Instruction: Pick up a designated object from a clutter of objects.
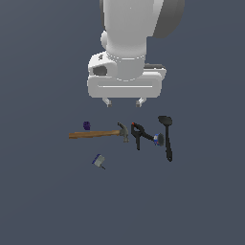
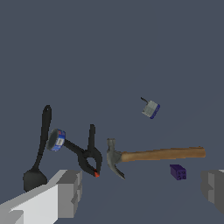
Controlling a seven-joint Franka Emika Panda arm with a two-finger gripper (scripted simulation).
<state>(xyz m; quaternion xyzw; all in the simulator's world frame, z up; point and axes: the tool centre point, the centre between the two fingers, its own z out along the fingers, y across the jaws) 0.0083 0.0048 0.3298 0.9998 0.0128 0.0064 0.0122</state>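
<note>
Wide-open, empty white gripper [image 1: 125, 102] hovers at upper centre, approach underway, brown wooden-handled claw hammer with dark grey head [image 1: 98, 134] lying mid-frame below; next it must descend, straddling the handle.

A flat dark grey-blue floor [image 1: 43, 206] carries a loose row of things across the middle of the exterior frame: a claw hammer with a long brown wooden handle and dark grey metal head [image 1: 98, 134], a black spring clamp [image 1: 138, 135], a small blue-grey round item [image 1: 157, 139] and a black long-handled spoon [image 1: 167, 136]. A tiny purple block [image 1: 86, 125] lies just above the handle. A small grey-blue piece [image 1: 99, 161] lies apart, below it.
</note>
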